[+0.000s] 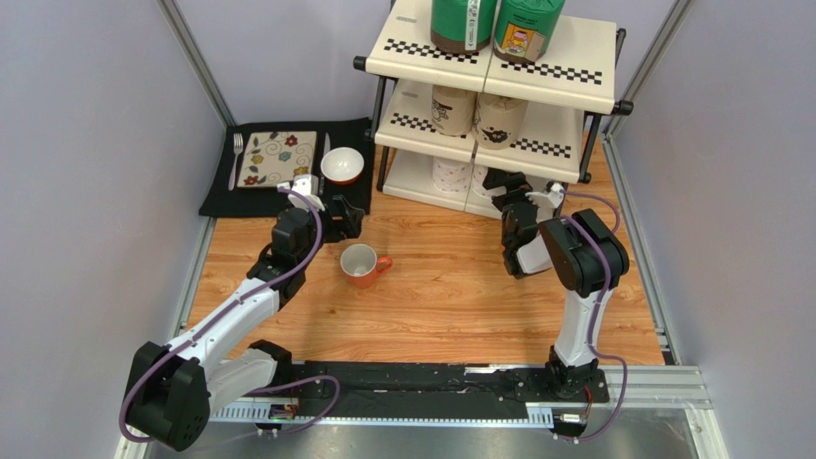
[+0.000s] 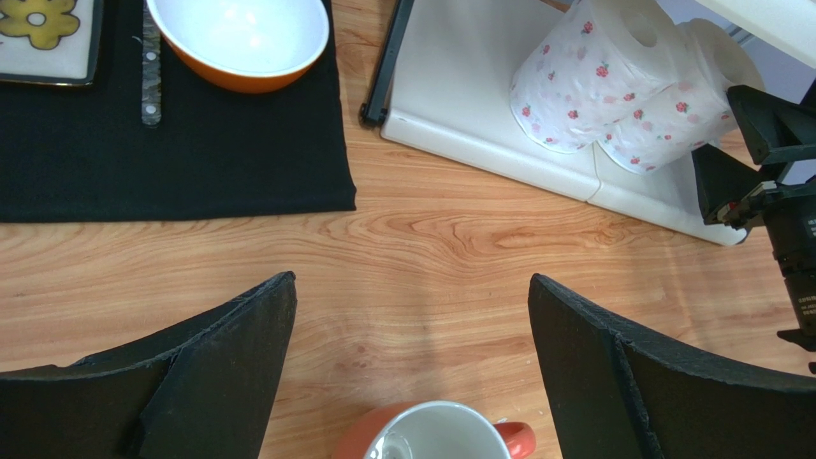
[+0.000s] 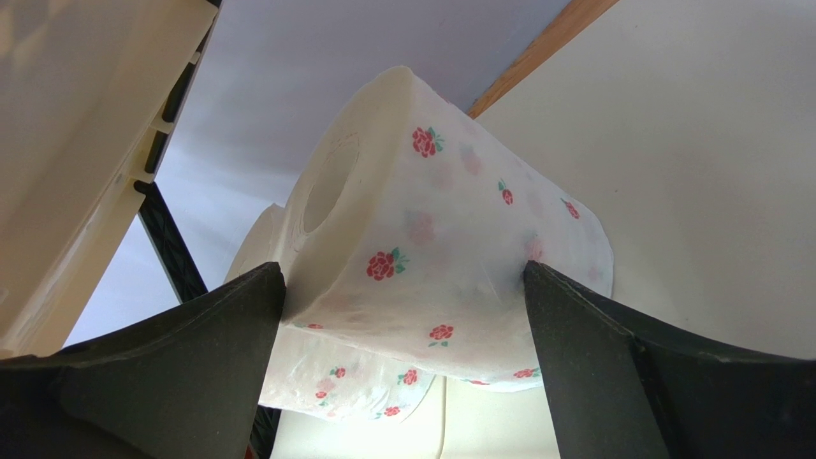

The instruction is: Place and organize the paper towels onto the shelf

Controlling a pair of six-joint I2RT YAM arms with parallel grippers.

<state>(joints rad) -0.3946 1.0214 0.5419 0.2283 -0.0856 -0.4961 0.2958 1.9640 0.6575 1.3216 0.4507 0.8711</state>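
The shelf (image 1: 596,50) stands at the back right. It carries two green paper towels (image 1: 464,24) on top, two tan ones (image 1: 452,107) on the middle tier and two white rose-printed ones (image 2: 584,81) on the bottom panel (image 2: 460,105). My right gripper (image 1: 512,186) reaches under the middle tier. It is open, its fingertips flanking the near end of the right white roll (image 3: 431,239), with the other white roll (image 3: 326,382) behind it. My left gripper (image 2: 412,279) hangs open and empty over bare wood, just beyond the mug.
A white-and-orange mug (image 1: 361,263) stands mid-table below the left gripper. At the back left a black placemat (image 1: 220,196) holds a flowered plate (image 1: 278,158), a fork (image 1: 236,158), a knife (image 2: 150,76) and a small bowl (image 1: 342,164). Grey walls close in both sides.
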